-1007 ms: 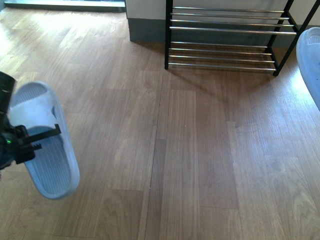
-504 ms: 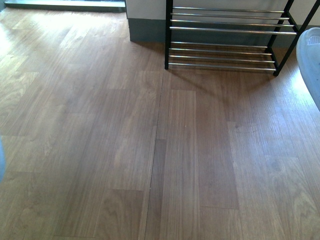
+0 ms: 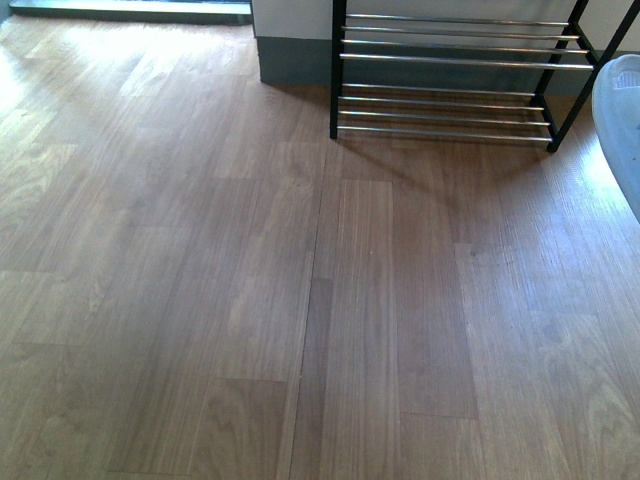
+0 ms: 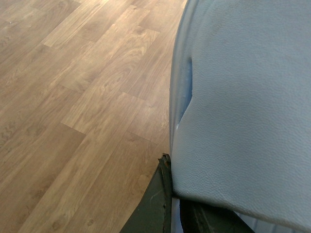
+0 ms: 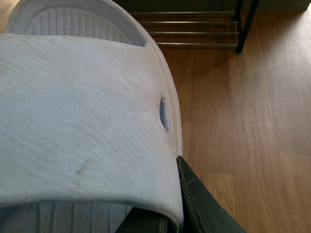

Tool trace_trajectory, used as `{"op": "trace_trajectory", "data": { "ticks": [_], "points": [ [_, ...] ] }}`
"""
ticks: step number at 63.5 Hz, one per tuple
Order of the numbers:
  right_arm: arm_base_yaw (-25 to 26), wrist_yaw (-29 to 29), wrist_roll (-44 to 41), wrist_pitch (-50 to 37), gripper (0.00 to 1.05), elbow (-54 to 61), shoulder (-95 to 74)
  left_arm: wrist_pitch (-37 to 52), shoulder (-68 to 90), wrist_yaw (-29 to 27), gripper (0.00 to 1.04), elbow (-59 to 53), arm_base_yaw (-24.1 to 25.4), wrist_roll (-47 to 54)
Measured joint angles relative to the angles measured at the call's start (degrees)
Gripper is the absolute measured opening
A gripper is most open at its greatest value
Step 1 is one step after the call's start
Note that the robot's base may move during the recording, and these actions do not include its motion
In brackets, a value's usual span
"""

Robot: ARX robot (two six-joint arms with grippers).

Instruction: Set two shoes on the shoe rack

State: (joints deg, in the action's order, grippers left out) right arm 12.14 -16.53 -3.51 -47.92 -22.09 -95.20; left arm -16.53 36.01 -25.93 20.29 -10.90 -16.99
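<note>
The shoe rack (image 3: 450,75), a black frame with chrome bars, stands at the back of the wooden floor in the front view. It also shows far off in the right wrist view, shoe rack (image 5: 194,29). A light blue slide (image 3: 622,120) pokes in at the front view's right edge. In the right wrist view my right gripper (image 5: 167,213) is shut on that slide's strap (image 5: 82,111), above the floor. In the left wrist view my left gripper (image 4: 175,208) is shut on the strap of the other light blue slide (image 4: 243,97). The left arm is out of the front view.
Brown plank floor (image 3: 300,300) stretches between me and the rack. A grey plinth under a white wall (image 3: 295,60) stands just left of the rack. The rack's lower tiers hold nothing that I can see.
The left gripper and its slide have slid off the left edge of the front view. The slide at the right edge has stayed put.
</note>
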Motion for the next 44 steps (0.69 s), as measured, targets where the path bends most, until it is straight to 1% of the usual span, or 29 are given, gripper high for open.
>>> {"op": "trace_trajectory", "data": {
  "ticks": [44],
  "points": [
    [0.0, 0.0, 0.02, 0.0, 0.02, 0.0, 0.0, 0.0, -0.02, 0.0, 0.02, 0.0, 0.0, 0.0]
  ]
}}
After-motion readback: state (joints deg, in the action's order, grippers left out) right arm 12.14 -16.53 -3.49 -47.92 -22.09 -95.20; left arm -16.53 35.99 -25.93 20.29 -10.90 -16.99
